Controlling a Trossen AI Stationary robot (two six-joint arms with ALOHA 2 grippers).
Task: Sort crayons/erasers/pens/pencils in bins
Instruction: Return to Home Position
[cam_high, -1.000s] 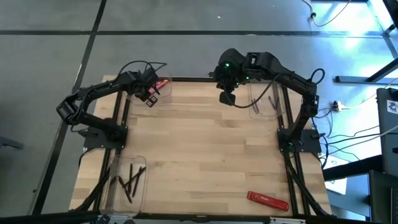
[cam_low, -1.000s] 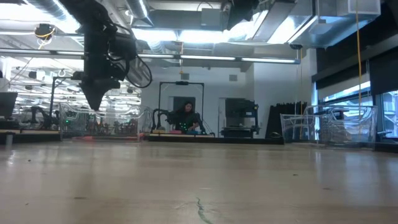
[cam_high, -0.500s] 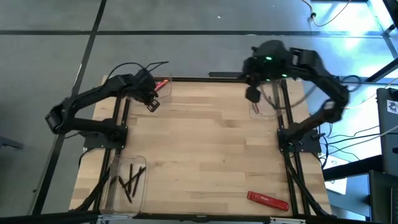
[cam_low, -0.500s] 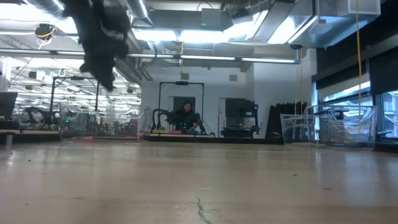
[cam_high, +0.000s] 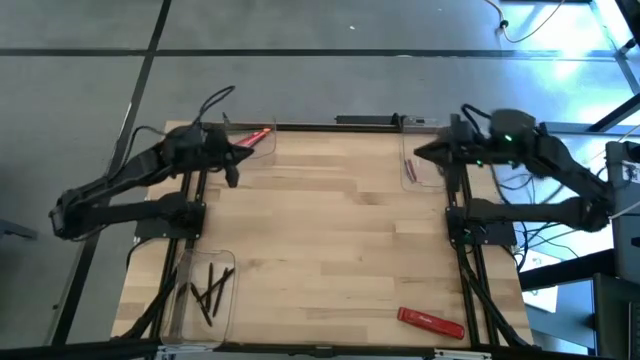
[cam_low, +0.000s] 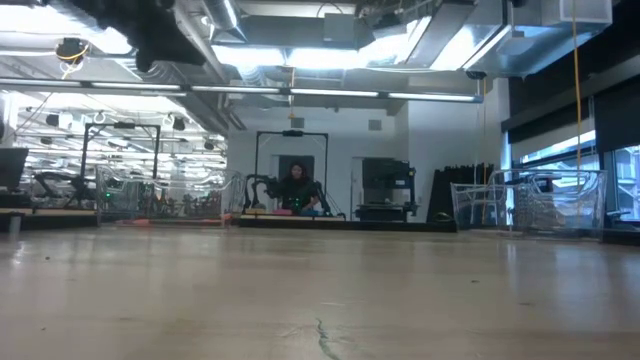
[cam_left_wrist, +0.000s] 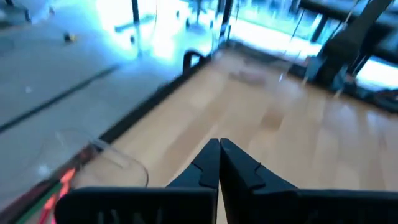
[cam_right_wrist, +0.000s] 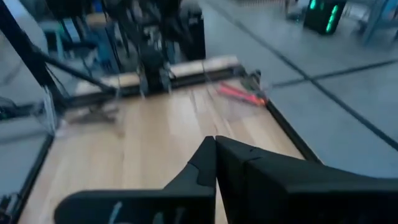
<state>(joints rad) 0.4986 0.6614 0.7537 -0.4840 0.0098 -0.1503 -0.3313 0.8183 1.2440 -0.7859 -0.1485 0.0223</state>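
Left end effector (cam_left_wrist: 219, 147): clenched, empty; crayons (cam_high: 258, 134) are held in the crayon bin (cam_high: 266, 149) just beside it. Right end effector (cam_right_wrist: 216, 144): clenched, empty, near the second bin (cam_high: 425, 181). Step judged in hand: homing. Next called for: arms to be folded back, nothing carried.

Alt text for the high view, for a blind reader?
Overhead, a wooden table with the left gripper beside the top-left bin of crayons and the right gripper beside the top-right bin. Dark pencils lie in the bottom-left bin; a red bar lies bottom right.
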